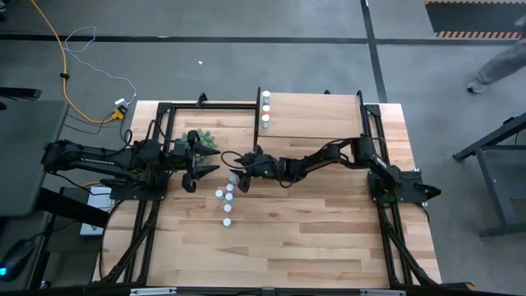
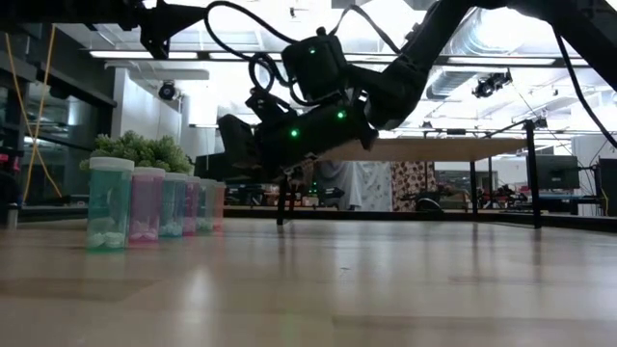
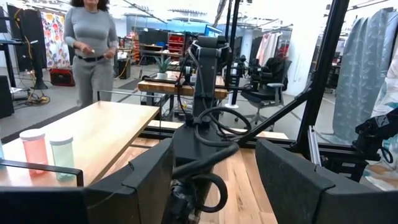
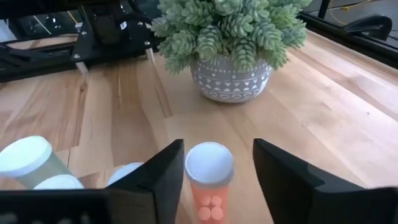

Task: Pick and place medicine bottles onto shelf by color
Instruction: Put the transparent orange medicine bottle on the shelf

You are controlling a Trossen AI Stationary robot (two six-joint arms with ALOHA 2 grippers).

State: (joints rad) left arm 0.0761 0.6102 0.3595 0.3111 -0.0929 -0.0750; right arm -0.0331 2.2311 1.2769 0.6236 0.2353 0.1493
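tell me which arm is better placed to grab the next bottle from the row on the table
The right arm. Its pincer is open with an orange bottle standing between its fingers, at the far end of the bottle row. The left pincer hangs open beside the plant, off to the side of the row.

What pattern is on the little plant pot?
The plant pot is grey with white triangles and dots, clearest in the right wrist view.

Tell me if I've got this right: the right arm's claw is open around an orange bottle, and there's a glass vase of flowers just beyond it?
Not quite. The right gripper is open around the orange bottle, but beyond it stands a bushy green plant in a patterned white pot, not a glass vase of flowers. The right wrist view shows it.
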